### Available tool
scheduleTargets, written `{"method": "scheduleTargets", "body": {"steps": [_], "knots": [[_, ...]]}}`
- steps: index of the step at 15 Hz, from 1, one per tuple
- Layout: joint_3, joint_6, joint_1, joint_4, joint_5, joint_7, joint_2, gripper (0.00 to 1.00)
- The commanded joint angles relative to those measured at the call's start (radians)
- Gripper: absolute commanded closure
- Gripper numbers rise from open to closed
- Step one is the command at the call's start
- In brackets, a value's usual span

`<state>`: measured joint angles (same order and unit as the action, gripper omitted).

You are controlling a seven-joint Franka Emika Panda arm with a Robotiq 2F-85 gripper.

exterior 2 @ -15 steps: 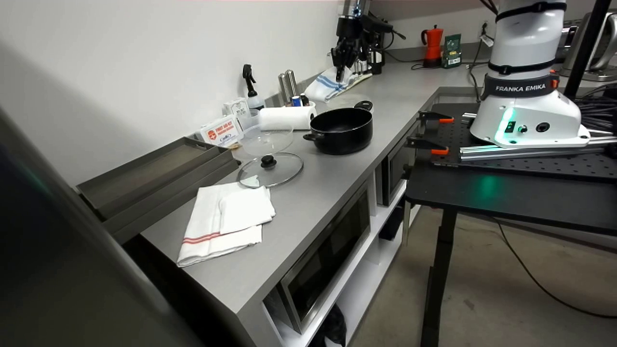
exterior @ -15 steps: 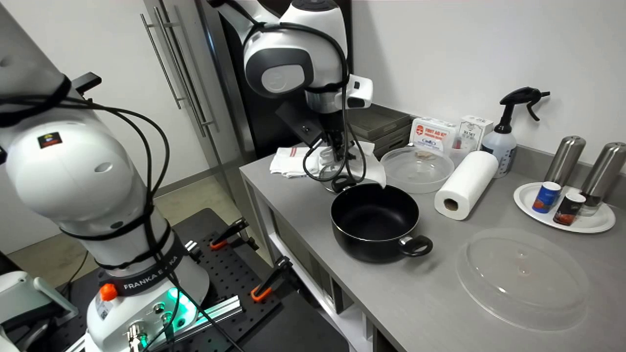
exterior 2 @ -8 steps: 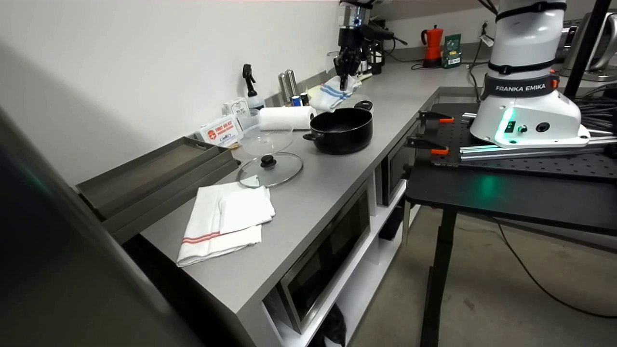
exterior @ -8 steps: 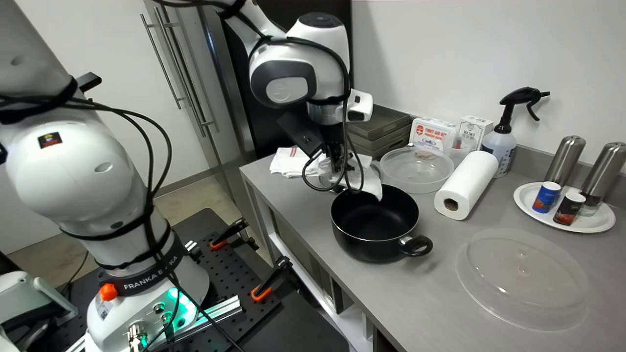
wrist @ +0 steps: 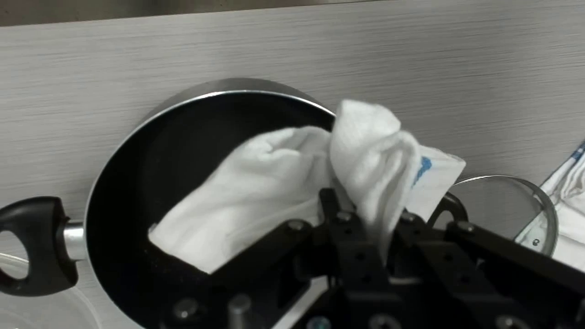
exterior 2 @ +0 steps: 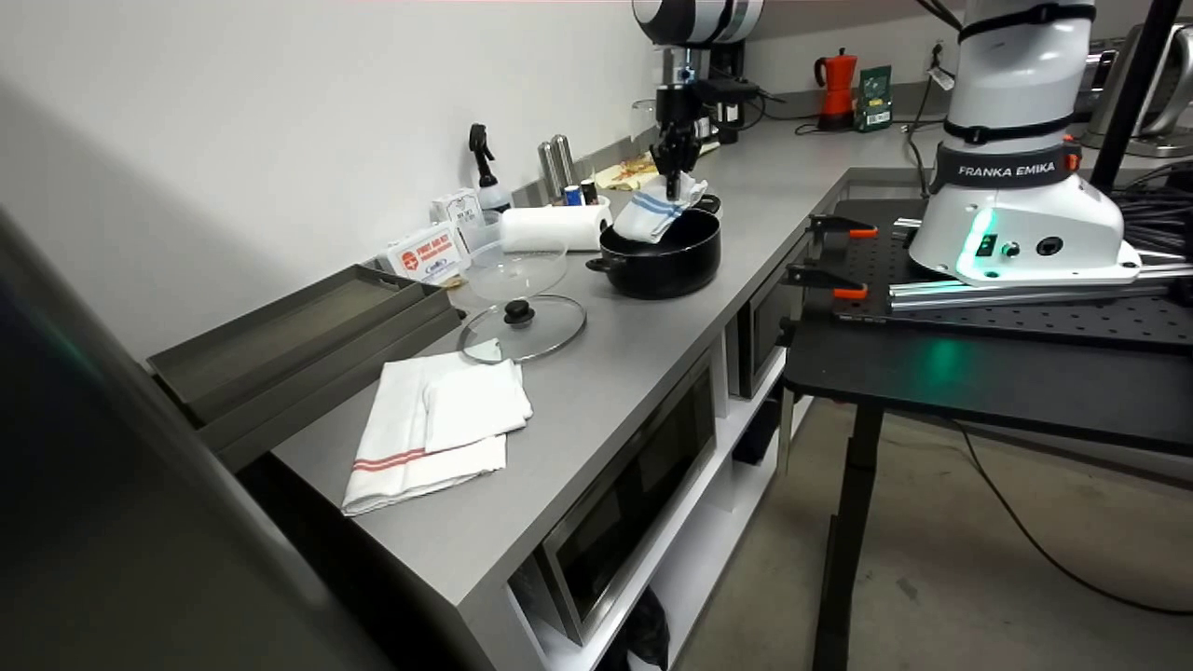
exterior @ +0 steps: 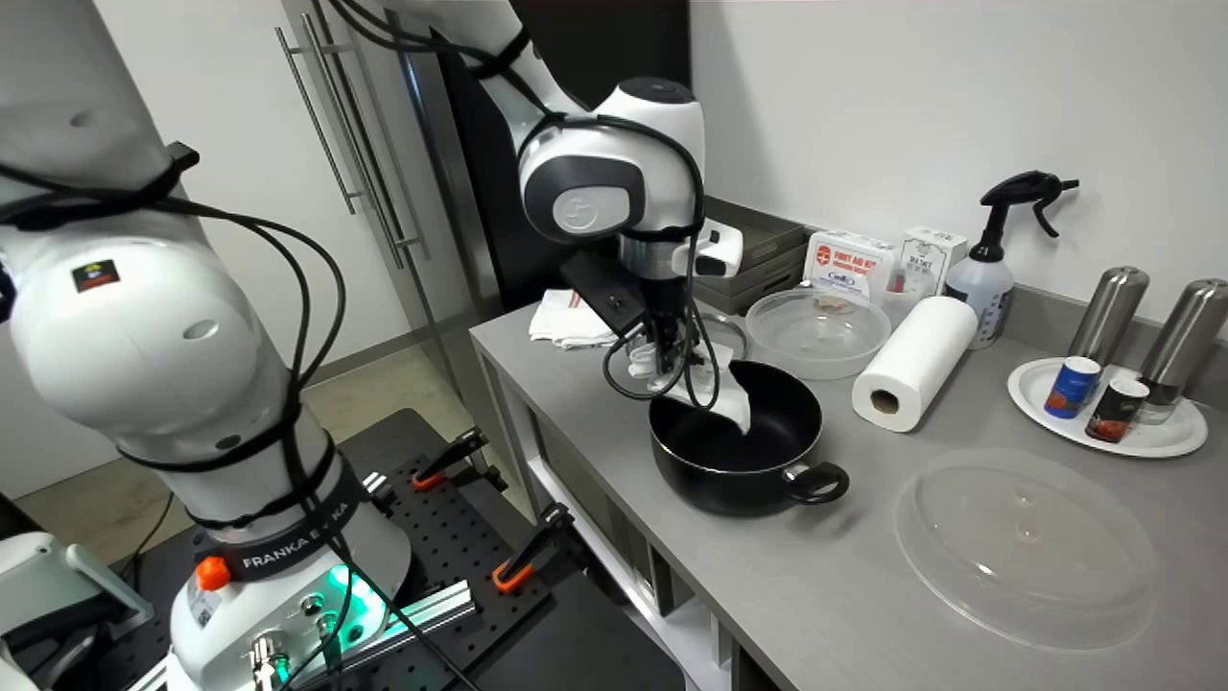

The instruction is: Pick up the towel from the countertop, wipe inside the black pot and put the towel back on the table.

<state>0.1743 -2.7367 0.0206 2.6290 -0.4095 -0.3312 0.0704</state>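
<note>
Lower than a second ago, my hand pinches the bunched blue-striped towel, its flap over the black pot, presumably left loose to wipe.

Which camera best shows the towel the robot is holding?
The wrist view: the towel looms largest, and you see its folds pinched between the jaws and a flap reaching over the black pot. Both exterior views show it much smaller, though an exterior view reveals more of its blue stripes.
</note>
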Motion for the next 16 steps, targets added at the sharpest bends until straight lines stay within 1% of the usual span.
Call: {"method": "scheduleTargets", "body": {"steps": [1, 4, 8, 16], "knots": [[-0.027, 0.005, 0.058, -0.079, 0.081, 0.082, 0.092, 0.97], [-0.03, 0.02, 0.088, -0.14, 0.133, 0.135, 0.162, 0.97], [-0.037, 0.029, 0.116, -0.2, 0.174, 0.185, 0.239, 0.97], [-0.074, 0.043, 0.137, -0.278, 0.197, 0.213, 0.379, 0.97]]}}
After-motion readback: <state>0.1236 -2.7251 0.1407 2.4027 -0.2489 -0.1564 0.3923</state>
